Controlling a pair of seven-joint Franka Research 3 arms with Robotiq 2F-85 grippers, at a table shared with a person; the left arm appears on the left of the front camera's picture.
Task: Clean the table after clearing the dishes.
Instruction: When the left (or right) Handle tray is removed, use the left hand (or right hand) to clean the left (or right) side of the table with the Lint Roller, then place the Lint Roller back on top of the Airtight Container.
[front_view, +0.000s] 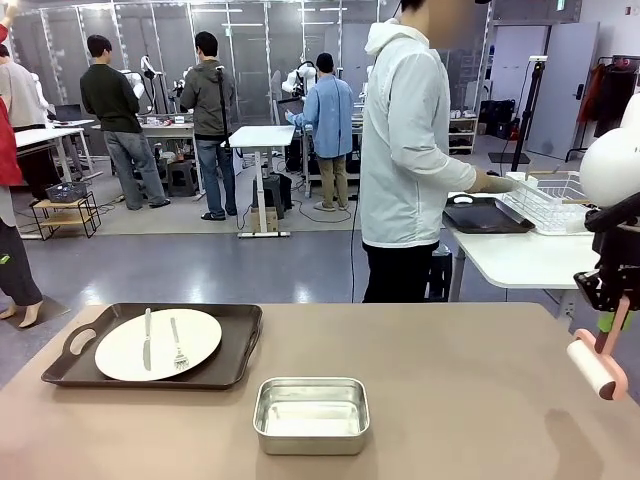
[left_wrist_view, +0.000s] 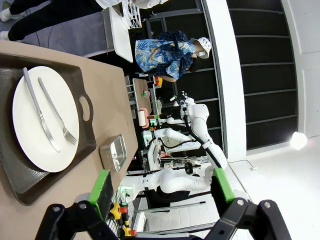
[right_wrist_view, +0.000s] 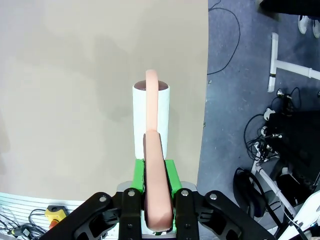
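Tan table (front_view: 450, 380): tray (front_view: 60, 370) with plate (front_view: 120, 350), knife (front_view: 147, 340), fork (front_view: 177, 345) near far-left corner; steel pan (front_view: 262, 415) at near edge. Our right pincer (front_view: 610, 318) clamps pink roller (front_view: 597, 370) handle above right edge; left pincer (left_wrist_view: 161, 186) gapes empty. We'd lay roll flat, stroke overlapping lanes, skirting tray until cleared.

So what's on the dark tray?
A round white plate, with a knife and a fork lying side by side on it. The part of the tray under the plate is hidden.
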